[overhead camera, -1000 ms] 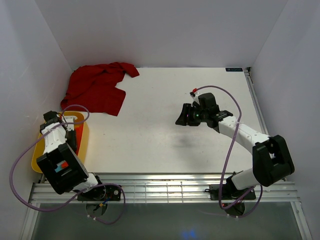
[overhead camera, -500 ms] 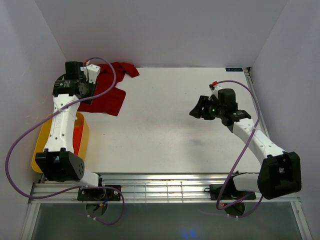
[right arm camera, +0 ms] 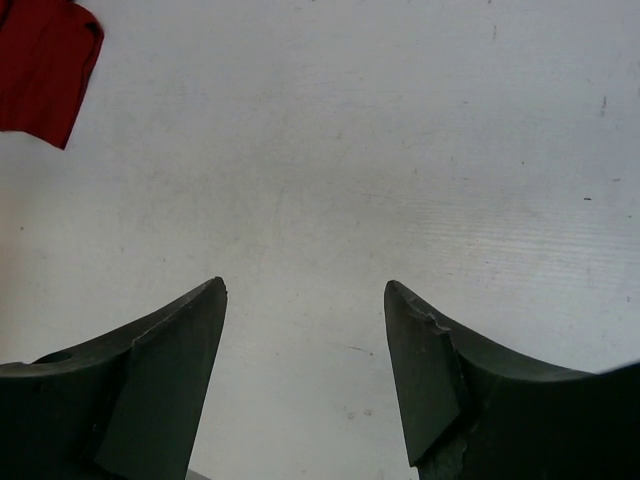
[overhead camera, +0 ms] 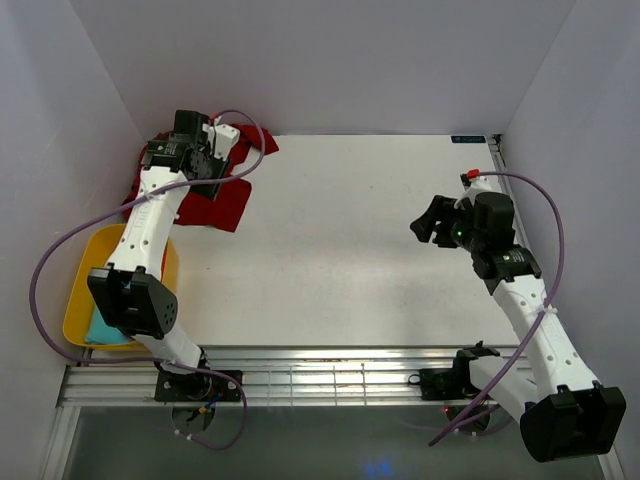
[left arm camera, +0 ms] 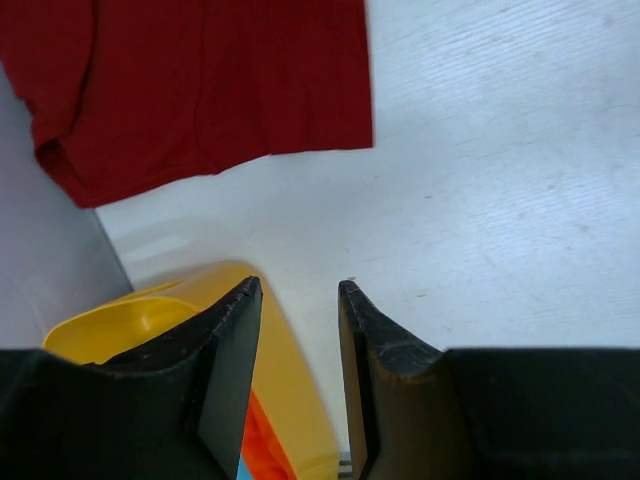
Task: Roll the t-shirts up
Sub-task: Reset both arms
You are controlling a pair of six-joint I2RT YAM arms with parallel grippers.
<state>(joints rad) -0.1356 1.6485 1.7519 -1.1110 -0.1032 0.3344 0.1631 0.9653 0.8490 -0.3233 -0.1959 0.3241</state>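
Observation:
The dark crimson t-shirt [overhead camera: 222,205] lies crumpled at the table's back left corner; its lower edge [left arm camera: 200,80] fills the top of the left wrist view and one corner [right arm camera: 40,60] shows in the right wrist view. My left gripper [overhead camera: 205,172] hovers over this shirt, its jaws [left arm camera: 298,290] open with nothing between them. A strip of the orange-red t-shirt [left arm camera: 262,445] shows inside the yellow tub. My right gripper [overhead camera: 430,220] hangs open over bare table at the right, its fingers [right arm camera: 303,290] wide apart and empty.
The yellow tub [overhead camera: 75,300] sits at the table's left edge, with something teal [overhead camera: 100,330] in its near end. White walls close in the left, back and right sides. A metal rail runs along the near edge.
My left arm has swung from the tub out to the back left, over the crimson shirt. My right arm has drawn back to the right and its jaws have spread wider.

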